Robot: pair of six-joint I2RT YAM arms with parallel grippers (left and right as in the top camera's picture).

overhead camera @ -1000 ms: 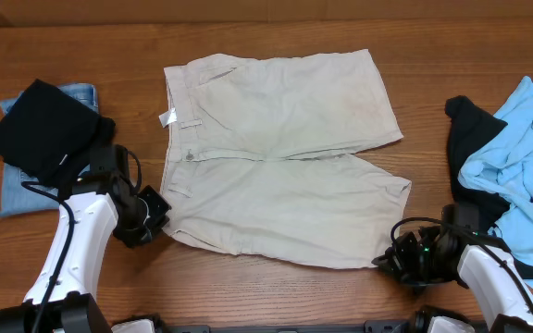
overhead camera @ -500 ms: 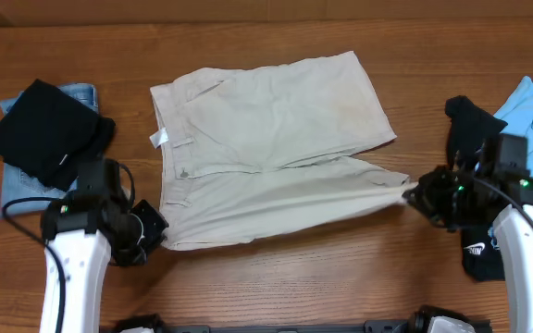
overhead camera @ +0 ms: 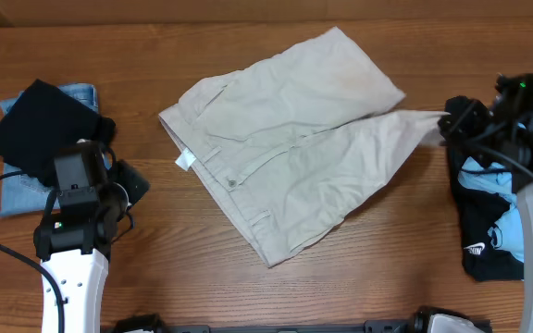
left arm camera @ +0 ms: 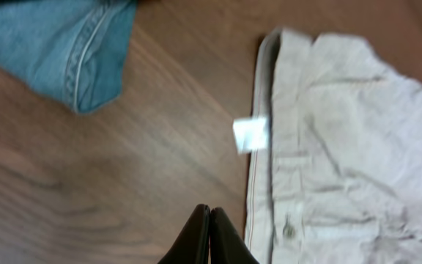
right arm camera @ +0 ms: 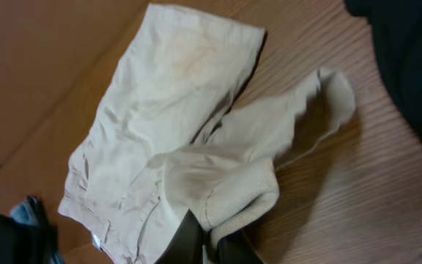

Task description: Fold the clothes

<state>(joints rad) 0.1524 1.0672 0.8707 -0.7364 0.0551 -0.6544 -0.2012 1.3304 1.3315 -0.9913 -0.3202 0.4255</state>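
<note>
Overhead: beige shorts (overhead camera: pixel 285 139) spread slantwise mid-table (overhead camera: pixel 155 277), waistband toward lower left, one leg drawn out to the right. Right gripper (overhead camera: pixel 444 123) clamped on that leg's hem. Left gripper (overhead camera: pixel 128 182) pressed together, holding nothing, well apart from the shorts, just beside a black piece (overhead camera: pixel 35 129) lying on a denim piece (overhead camera: pixel 12 196). Under the right arm, a light-blue garment (overhead camera: pixel 489 178) on a black garment (overhead camera: pixel 484 252). Left wrist: fingertips (left arm camera: pixel 209 235) touching each other over bare wood, empty; shorts waistband to the right with white label (left arm camera: pixel 251 134); denim corner at upper left. Right wrist: jaws pinched on a bunched fold of shorts cloth, rest of the shorts flat on the table beyond.
</note>
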